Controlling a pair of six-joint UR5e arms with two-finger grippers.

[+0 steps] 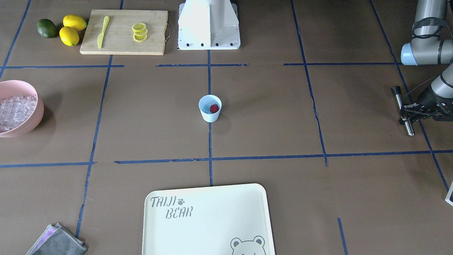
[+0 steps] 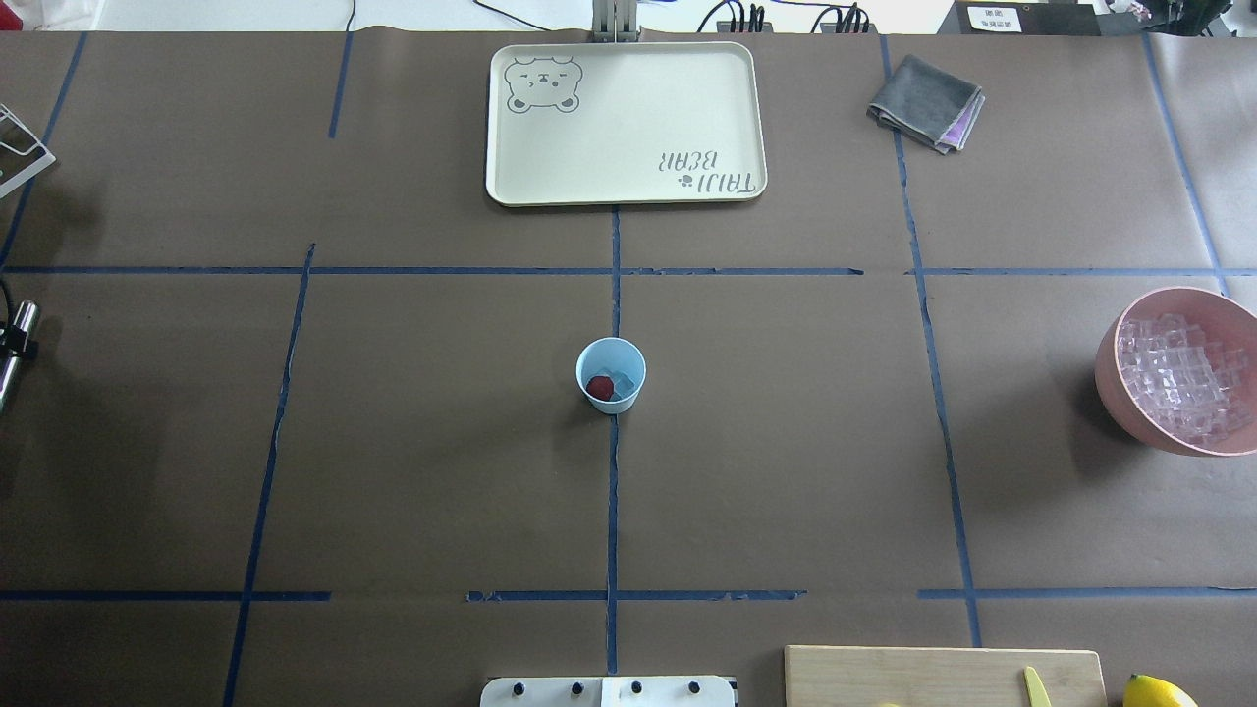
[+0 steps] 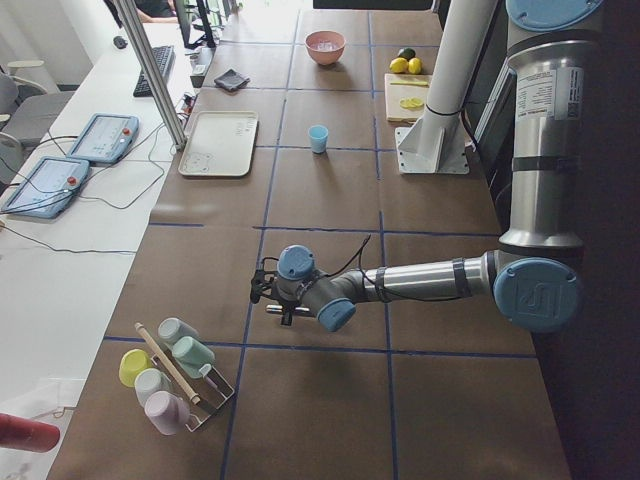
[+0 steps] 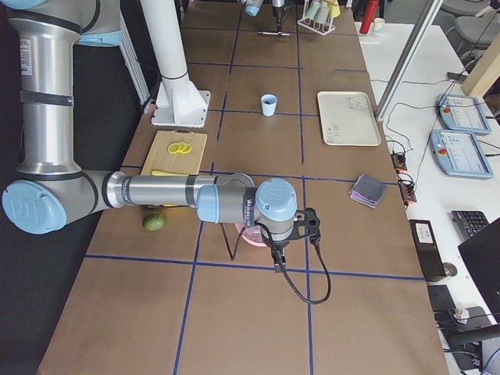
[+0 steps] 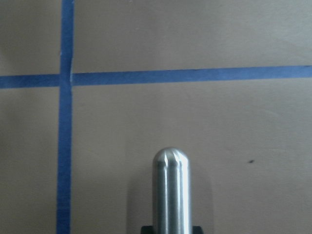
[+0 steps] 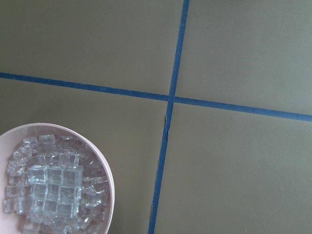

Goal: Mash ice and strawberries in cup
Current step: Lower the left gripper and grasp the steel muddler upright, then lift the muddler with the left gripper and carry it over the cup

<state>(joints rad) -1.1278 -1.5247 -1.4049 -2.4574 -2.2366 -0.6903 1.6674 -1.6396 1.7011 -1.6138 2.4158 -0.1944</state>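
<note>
Cup (image 1: 208, 115): small, light blue, tapered, pale rim. It stands upright at the surface's centre, on a blue tape line. Inside are one red strawberry (image 2: 600, 387) and a clear ice cube (image 2: 621, 379) beside it. More ice (image 2: 1178, 378) is heaped in the pink bowl (image 2: 1115, 403) at the robot's right edge.

Left hand (image 1: 410, 111): near the robot's left edge, closed around a metal rod (image 1: 399, 103) held roughly level.

Right hand (image 4: 311, 223): near the bowl. Cannot tell whether it is open or closed.

Tray (image 2: 628, 128) sits at the middle of the operators' edge, cutting board (image 1: 155, 32) at the robot-side edge. The cup is well apart from all of these, with bare brown surface all round it.
</note>
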